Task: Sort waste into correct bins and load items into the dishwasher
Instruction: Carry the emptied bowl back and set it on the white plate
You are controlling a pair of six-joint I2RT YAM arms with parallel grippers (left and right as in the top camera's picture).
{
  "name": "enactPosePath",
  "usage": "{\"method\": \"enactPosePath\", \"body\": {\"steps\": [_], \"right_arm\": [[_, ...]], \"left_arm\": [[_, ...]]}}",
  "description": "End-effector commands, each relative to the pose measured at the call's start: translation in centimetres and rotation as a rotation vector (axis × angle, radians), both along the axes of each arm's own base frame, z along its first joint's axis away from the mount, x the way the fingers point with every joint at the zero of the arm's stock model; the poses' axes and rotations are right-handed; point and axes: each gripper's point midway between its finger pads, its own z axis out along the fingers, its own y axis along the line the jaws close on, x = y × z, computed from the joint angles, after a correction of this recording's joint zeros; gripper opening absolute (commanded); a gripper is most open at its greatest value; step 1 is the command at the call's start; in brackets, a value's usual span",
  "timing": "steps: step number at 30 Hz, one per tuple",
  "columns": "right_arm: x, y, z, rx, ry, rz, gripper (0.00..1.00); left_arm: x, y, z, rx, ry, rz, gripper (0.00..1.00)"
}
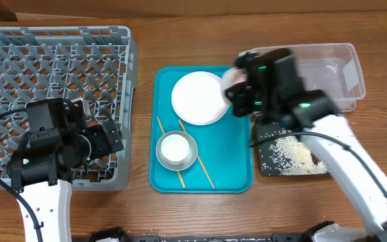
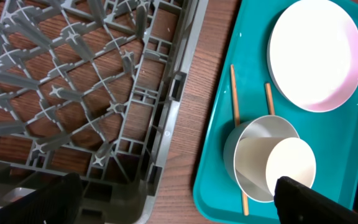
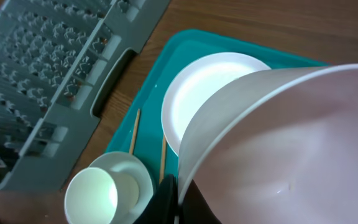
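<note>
My right gripper [image 1: 245, 93] is shut on the rim of a pinkish white bowl [image 1: 234, 77] and holds it tilted above the teal tray's far right corner. The bowl fills the lower right of the right wrist view [image 3: 278, 149], with my fingers [image 3: 174, 200] pinching its edge. On the tray lie a round white plate [image 1: 199, 97], a grey metal bowl [image 1: 192, 158] with a white cup [image 1: 175, 148] in it, and two wooden chopsticks [image 1: 207, 176]. My left gripper [image 1: 109, 138] is open and empty over the grey rack's [image 1: 130, 101] near right corner; it also shows in the left wrist view [image 2: 179, 205].
The teal tray [image 1: 234, 161] sits mid-table. A shallow black tray [image 1: 264, 168] at the right holds loose white rice [image 1: 287, 153]. A clear plastic tub [image 1: 348, 67] stands behind it, partly hidden by my right arm. Bare wood separates the rack and the teal tray.
</note>
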Motion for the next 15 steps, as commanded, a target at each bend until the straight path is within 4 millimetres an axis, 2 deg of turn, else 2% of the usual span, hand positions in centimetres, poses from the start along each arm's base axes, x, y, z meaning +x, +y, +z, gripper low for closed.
{"method": "enactPosePath", "body": {"steps": [1, 3, 5, 8, 10, 12, 13, 14, 15], "right_arm": [[1.3, 1.6, -3.2, -0.092, -0.002, -0.008, 0.04], [1.4, 3.0, -5.0, -0.102, 0.015, 0.019, 0.04], [1.5, 4.5, -7.5, -0.120, 0.041, 0.046, 0.04], [1.7, 5.6, -10.0, -0.135, 0.064, 0.065, 0.04], [2.0, 6.0, -11.3, -0.141, 0.074, 0.069, 0.04], [2.2, 6.1, -11.5, -0.140, 0.071, 0.069, 0.04], [2.2, 6.1, -11.5, -0.139, 0.070, 0.069, 0.06], [2.2, 6.1, -11.5, -0.139, 0.071, 0.069, 0.25], [2.1, 6.1, -11.4, -0.137, 0.075, 0.073, 0.34]], "left_arm": [[0.4, 0.1, 0.6, 0.004, -0.021, -0.012, 1.00], [0.4, 0.1, 0.6, 0.004, -0.021, -0.012, 1.00], [0.4, 0.1, 0.6, 0.004, -0.021, -0.012, 1.00], [0.4, 0.1, 0.6, 0.004, -0.021, -0.012, 1.00], [0.4, 0.1, 0.6, 0.004, -0.021, -0.012, 1.00], [0.4, 0.1, 0.6, 0.004, -0.021, -0.012, 1.00], [0.4, 0.1, 0.6, 0.004, -0.021, -0.012, 1.00], [0.4, 0.1, 0.6, 0.004, -0.021, -0.012, 1.00], [0.4, 0.1, 0.6, 0.004, -0.021, -0.012, 1.00]]}}
